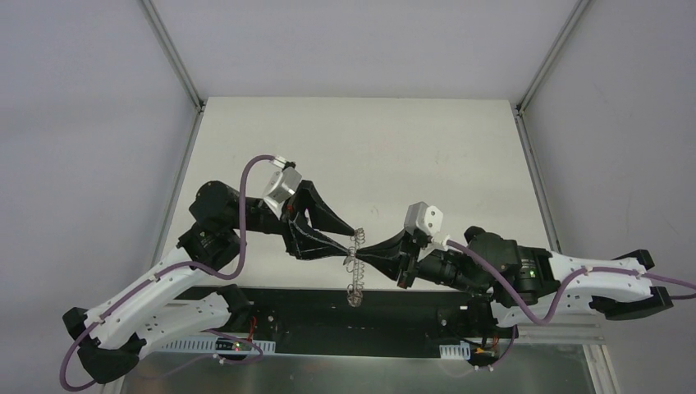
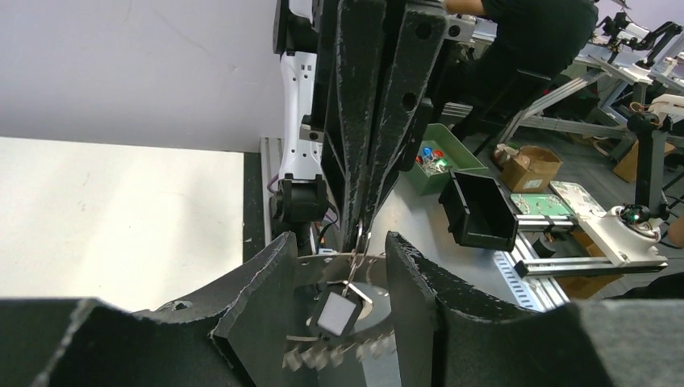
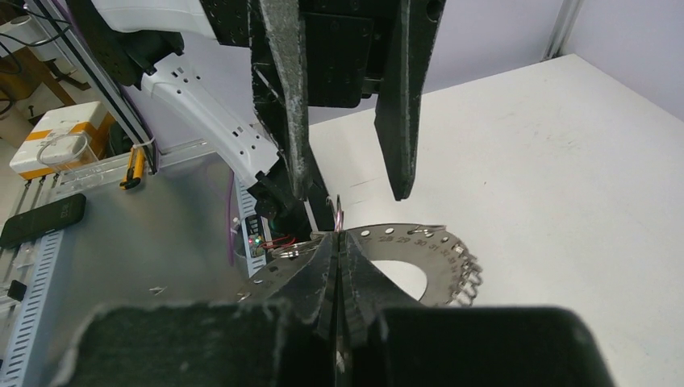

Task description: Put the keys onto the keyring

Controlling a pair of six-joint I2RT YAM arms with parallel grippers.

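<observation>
The ring (image 3: 419,246) is gripped at its rim by the clenched right gripper (image 3: 337,242) and hangs between the arms. The key (image 2: 337,314) is seen dangling just beneath it. The left gripper (image 2: 340,238) is spread, grasping nothing. The ring should be held steady and the key pinched squarely across its flat faces

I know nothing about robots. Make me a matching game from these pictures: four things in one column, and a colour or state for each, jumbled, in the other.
Things:
1. left end effector
2. right end effector
3. keyring
4. table

Colour or state:
A. white
B. pinched shut
C. silvery, dangling between the two arms
D. standing open

Pairs: 1-D, 2-B, 3-C, 4-A.
</observation>
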